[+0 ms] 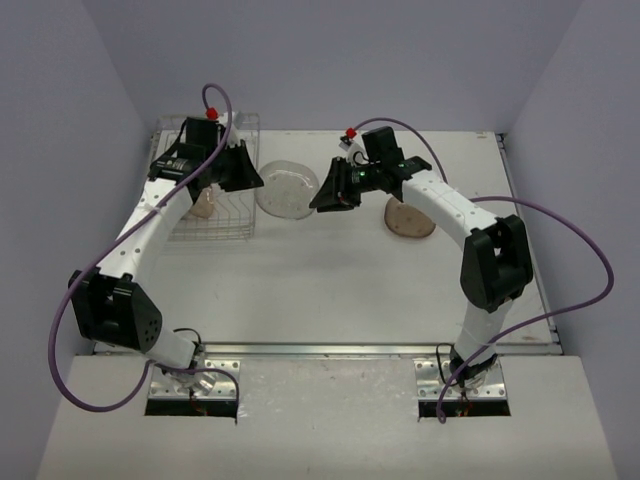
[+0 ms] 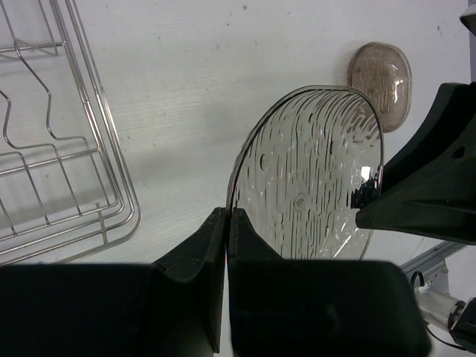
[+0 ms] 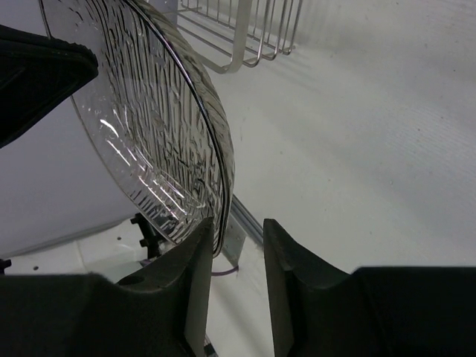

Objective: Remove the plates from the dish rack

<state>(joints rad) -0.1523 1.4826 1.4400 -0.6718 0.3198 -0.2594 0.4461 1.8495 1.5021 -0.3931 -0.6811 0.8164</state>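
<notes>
A clear ribbed plate [image 1: 285, 188] hangs on edge above the table, just right of the dish rack [image 1: 222, 226]. My left gripper [image 1: 256, 180] is shut on its left rim; the left wrist view shows the rim pinched between the closed fingers [image 2: 216, 238] and the plate [image 2: 312, 178] beyond. My right gripper [image 1: 322, 198] straddles the opposite rim. In the right wrist view that gripper [image 3: 238, 234] has its jaws apart, with the plate [image 3: 149, 119] against one finger and a gap to the other. A pale plate [image 1: 205, 206] stands in the rack.
A brownish plate [image 1: 410, 218] lies flat on the table under the right forearm, also seen in the left wrist view as the brownish plate [image 2: 381, 74]. The rack's wire side [image 2: 89, 171] lies left of the held plate. Grey walls enclose the table.
</notes>
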